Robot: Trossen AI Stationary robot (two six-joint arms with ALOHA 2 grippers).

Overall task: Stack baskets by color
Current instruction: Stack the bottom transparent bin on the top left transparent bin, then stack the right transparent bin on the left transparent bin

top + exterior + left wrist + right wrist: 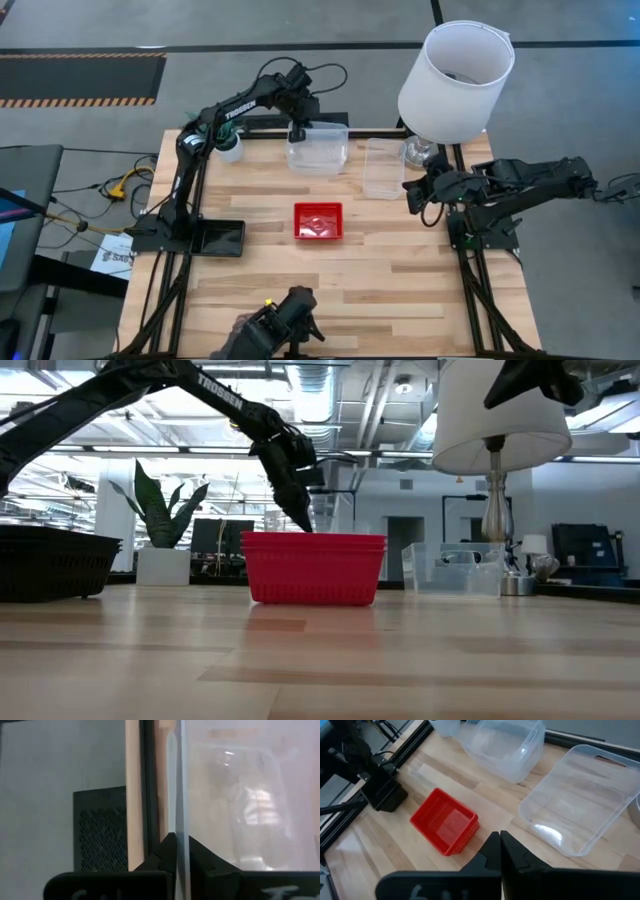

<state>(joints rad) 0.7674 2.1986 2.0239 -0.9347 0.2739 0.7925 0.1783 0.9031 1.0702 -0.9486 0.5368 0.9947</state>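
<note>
A clear basket (320,148) is at the table's far edge, with my left gripper (297,133) shut on its left end. A second clear basket (382,168) lies to its right, flat on the table. The red baskets (318,221) sit nested in one stack at mid-table. The black baskets (218,237) rest near the left edge by the left arm's base. My right gripper (411,190) hangs shut and holding nothing above the table's right side, beside the second clear basket (580,795). My left gripper pinches the clear basket's thin wall (178,805) at the far-left corner, one finger inside the basket and one outside. The fingers slant down from the left. Whether the basket is lifted or rests on the table does not show.
A white lampshade (455,80) on a metal stand stands at the far right corner, over the right arm. A small potted plant (228,147) sits at the far left. A dark device (285,320) is at the near edge. Bare wood lies around the red stack (447,825).
</note>
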